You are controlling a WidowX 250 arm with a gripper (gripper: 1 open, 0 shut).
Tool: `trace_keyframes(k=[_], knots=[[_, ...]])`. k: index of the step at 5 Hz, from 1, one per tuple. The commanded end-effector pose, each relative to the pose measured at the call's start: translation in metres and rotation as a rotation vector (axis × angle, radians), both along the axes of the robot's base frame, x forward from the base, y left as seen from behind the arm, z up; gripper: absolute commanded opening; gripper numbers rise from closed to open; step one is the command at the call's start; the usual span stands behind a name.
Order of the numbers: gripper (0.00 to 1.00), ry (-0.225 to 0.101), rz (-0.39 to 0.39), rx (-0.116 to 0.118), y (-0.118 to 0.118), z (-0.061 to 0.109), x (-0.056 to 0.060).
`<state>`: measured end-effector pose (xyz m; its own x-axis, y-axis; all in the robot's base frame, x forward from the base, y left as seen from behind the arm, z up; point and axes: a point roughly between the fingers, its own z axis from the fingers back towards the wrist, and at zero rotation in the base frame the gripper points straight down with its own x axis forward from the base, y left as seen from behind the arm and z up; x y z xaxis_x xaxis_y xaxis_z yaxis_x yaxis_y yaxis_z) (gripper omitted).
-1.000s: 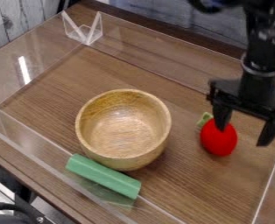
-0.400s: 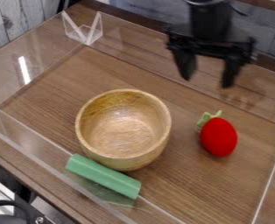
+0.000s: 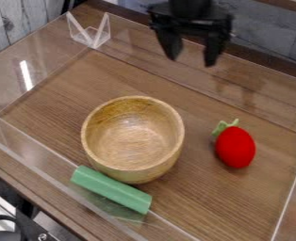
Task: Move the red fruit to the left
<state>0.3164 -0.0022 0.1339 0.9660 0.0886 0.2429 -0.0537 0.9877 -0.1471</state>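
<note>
We see gripper (image 3: 192, 49) up near the back of the table (image 3: 245, 99), fingers spread apart and empty, red fruit (image 3: 235, 147) lying at right, well apart from it, wooden bowl (image 3: 134, 137) centre, green block (image 3: 111, 190) in front.

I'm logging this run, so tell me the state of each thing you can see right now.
gripper: open, empty, raised over the back of the table.
red fruit: lying on the table at right, not held.
wooden bowl: upright, empty.
green block: lying flat, in front of the bowl.
</note>
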Motion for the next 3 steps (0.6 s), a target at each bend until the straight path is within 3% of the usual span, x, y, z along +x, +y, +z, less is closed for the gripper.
trace_keyframes(k=[1, 2, 3], knots=[[1.00, -0.078, -0.044, 0.036, 0.004, 0.006, 0.021], [1.00, -0.073, -0.072, 0.045, 0.002, -0.006, 0.029], [1.00, -0.072, -0.032, 0.056, 0.003, -0.011, 0.030]])
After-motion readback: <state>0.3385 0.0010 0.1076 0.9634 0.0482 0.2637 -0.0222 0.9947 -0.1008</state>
